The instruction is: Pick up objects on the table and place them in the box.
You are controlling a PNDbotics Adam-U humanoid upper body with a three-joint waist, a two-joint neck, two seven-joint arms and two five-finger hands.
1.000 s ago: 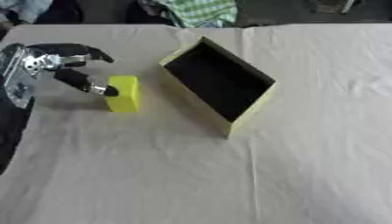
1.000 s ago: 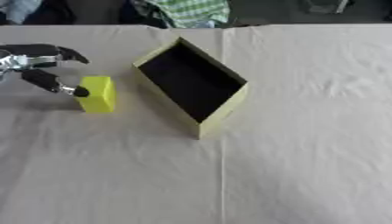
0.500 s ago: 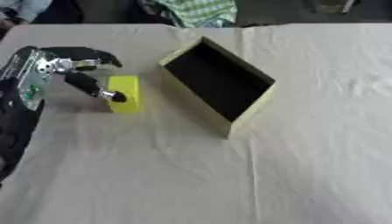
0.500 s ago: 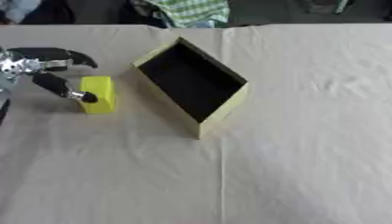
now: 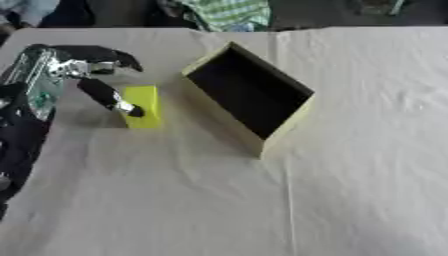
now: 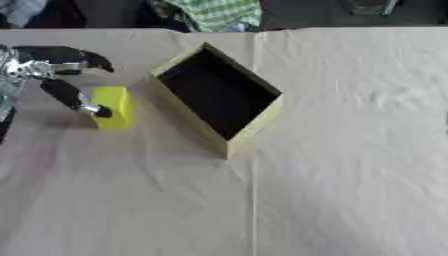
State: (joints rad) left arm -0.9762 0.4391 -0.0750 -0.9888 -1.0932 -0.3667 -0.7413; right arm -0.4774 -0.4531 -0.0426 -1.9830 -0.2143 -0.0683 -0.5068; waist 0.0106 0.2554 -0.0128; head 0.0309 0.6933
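The yellow block [image 5: 143,106] lies on the cloth-covered table [image 5: 350,175], at the left of the work area and just left of the box [image 5: 249,95], apart from it by a narrow strip of cloth. It is small and roughly cube-shaped, with no clear long axis.

The left hand [image 5: 80,75] comes in from the left edge and reaches the block from its left side. The thumb stretches down and right, its tip at the block's near left face — touching or all but touching; the views do not settle which. The fingers [image 5: 109,54] arch above and beyond the block, curved but spread away from the thumb, so the hand stands open around the block's left side and nothing is pinched.

The box is an open rectangle with yellow walls and a dark inside, set at a slant — its long axis runs from far left to near right, one corner pointing toward the robot. Nothing shows inside it.

Along the table's far edge lies a green checked cloth [image 5: 226,12] among dark shapes.
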